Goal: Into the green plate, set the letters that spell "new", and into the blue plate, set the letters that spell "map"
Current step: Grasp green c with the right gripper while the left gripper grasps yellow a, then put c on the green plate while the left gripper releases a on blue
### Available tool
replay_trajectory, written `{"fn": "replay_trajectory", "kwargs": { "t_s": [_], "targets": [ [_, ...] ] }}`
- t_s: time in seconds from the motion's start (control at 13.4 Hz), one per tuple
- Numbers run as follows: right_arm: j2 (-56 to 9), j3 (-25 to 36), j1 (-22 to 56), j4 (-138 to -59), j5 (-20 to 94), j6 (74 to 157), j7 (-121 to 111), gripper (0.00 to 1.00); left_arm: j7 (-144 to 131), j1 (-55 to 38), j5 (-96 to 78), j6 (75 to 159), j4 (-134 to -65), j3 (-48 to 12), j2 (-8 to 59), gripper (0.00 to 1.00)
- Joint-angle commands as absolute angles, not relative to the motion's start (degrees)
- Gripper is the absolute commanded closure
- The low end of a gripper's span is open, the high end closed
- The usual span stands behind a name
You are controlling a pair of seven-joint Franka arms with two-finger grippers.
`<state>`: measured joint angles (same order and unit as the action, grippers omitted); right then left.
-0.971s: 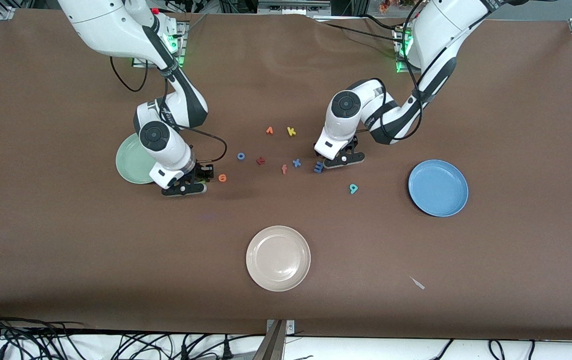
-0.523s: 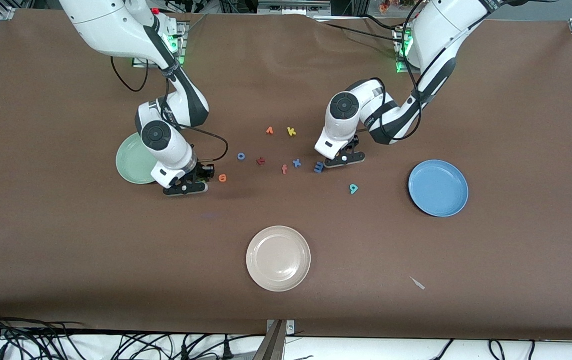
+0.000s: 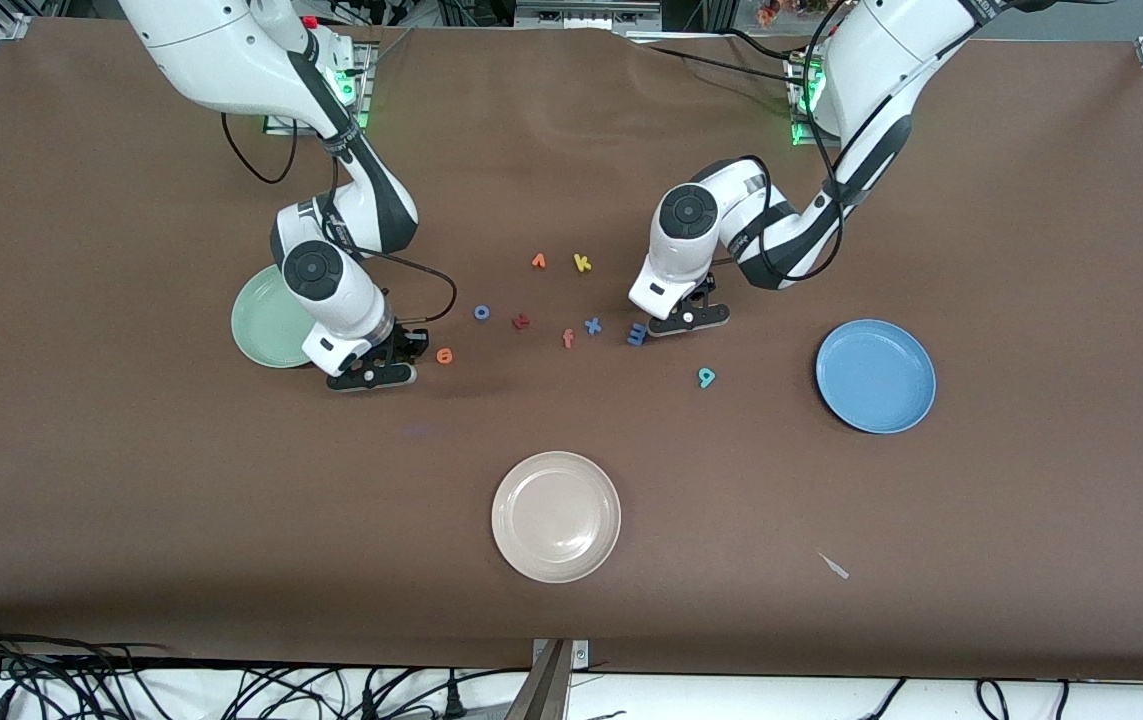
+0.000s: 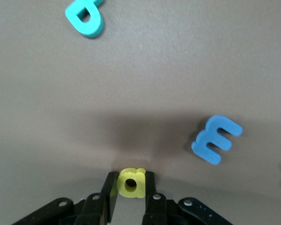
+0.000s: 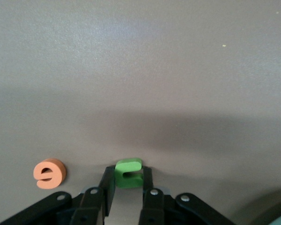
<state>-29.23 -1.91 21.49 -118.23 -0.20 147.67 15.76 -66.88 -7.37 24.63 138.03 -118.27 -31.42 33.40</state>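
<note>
1. The left gripper point(image 4: 130, 187) is down at the table, its jaws clamped on the yellow rounded foam "a" point(image 4: 130, 182); the blue foam "m" point(image 4: 216, 139) lies just beside it, and the teal foam "p" point(image 3: 706, 377) lies nearer the front camera.
2. The right gripper point(image 5: 128, 185) is clamped on the green foam "n" point(image 5: 129, 172), beside the orange foam "e" point(image 5: 49, 172) and next to the round mint-green plate point(image 3: 261, 325).
3. To do well: lift each letter straight up, so neighbouring letters stay undisturbed, then carry the "a" to the round blue plate point(image 3: 876, 375).
4. Brown table covering point(image 3: 931, 520); a beige plate point(image 3: 556, 516) sits near the front edge.
</note>
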Motion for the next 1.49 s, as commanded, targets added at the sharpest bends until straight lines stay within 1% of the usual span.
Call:
{"fn": "replay_trajectory", "kwargs": {
  "t_s": [0.0,0.15,0.3,0.37,0.45,0.6,0.75,0.97,1.05,1.12,1.2,1.27,1.42],
  "targets": [
    [-26.03,-0.88,21.89,-117.26,-0.62,142.68,14.07,0.94,-61.82,-4.93,25.67,131.0,-114.63,-31.9,33.05,1.0],
    [-23.13,1.48,21.8,-116.72,-0.62,136.96,10.13,0.94,-52.87,-2.39,22.26,121.51,-109.71,-32.43,33.05,1.0],
    [-20.58,5.17,21.71,-117.42,-0.53,131.42,4.25,0.94,-39.53,0.77,18.64,112.11,-104.88,-32.26,32.26,1.0],
    [-19.17,7.1,21.71,-118.55,-0.53,130.27,0.74,0.94,-32.85,2.88,18.55,107.8,-102.5,-32.26,32.34,1.0],
    [-17.68,8.69,21.62,-120.48,-0.18,130.17,-1.38,0.96,-25.91,5.25,18.63,105.67,-101.18,-31.91,32.52,1.0],
    [-14.61,9.93,21.62,-126.53,-0.18,131.83,-1.93,0.98,-13.16,11.05,19.33,105.56,-101.07,-31.73,32.96,1.0],
    [-12.31,10.46,21.62,-133.56,-0.18,137.34,-2.28,0.98,-3.03,15.19,20.03,105.56,-101.07,-31.12,34.01,1.0],
    [-9.77,11.25,21.62,-141.13,-0.18,141.49,-2.29,0.97,4.47,16.61,26.0,106.26,-101.07,-28.48,36.47,1.0],
    [-9.41,11.34,21.62,-142.2,-0.18,141.59,-2.29,0.94,5.0,17.31,26.97,107.04,-101.07,-28.48,37.17,0.95],
    [-9.67,11.34,21.62,-142.29,-0.09,141.68,-2.29,0.77,5.44,17.31,27.16,107.75,-101.07,-28.48,37.7,0.53],
    [-9.75,11.34,21.62,-142.29,-0.09,141.59,-2.11,0.26,4.75,16.79,27.16,107.84,-101.07,-28.48,37.71,0.01],
    [-9.49,11.42,21.62,-142.21,-0.09,141.33,-2.02,0.01,4.4,16.87,26.11,107.49,-100.73,-28.82,36.75,0.0],
    [-9.05,10.9,21.71,-140.37,-0.09,140.8,-1.14,0.01,4.39,16.35,23.92,106.36,-97.58,-29.79,35.95,0.0]
  ]
}}
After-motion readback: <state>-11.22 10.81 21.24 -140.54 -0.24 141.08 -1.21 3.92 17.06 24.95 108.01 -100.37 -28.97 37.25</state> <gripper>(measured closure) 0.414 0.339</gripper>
